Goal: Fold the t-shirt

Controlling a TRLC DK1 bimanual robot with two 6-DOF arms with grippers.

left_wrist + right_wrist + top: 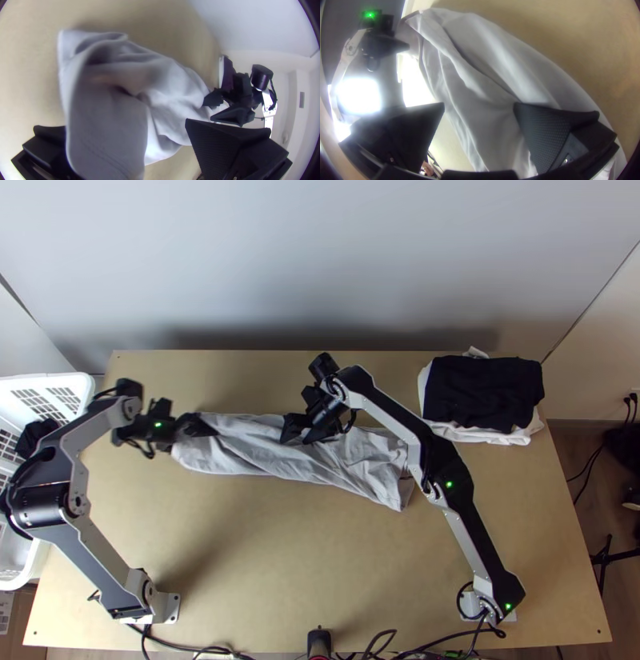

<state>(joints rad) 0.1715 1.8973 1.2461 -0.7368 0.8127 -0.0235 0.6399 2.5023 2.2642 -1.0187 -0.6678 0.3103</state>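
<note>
- The light grey t-shirt (256, 448) lies bunched into a long, rumpled strip across the bench (264, 564), nearer its far edge, with lengthwise creases and a corner at the right end pointing towards the near edge
- At the shirt's left end is the left end effector (192, 434); its wrist view shows it released, the two fingers spread wide, with loose grey cloth between them and lapping in front of one finger
- Over the middle of the shirt is the right end effector (296, 440), also released, its fingers wide apart and the creased cloth seen between and beyond them; whether they touch it, I cannot tell
- The right arm (460, 500) passes above the shirt's right end
- Close to the shirt's right end, at the bench's far right corner, black cloth (484, 390) lies folded on top of white cloth (480, 434)
- Beside the bench's left edge stands a white basket (48, 380) with dark cloth (36, 434) inside
- Black cables (448, 638) run along the near edge
</note>
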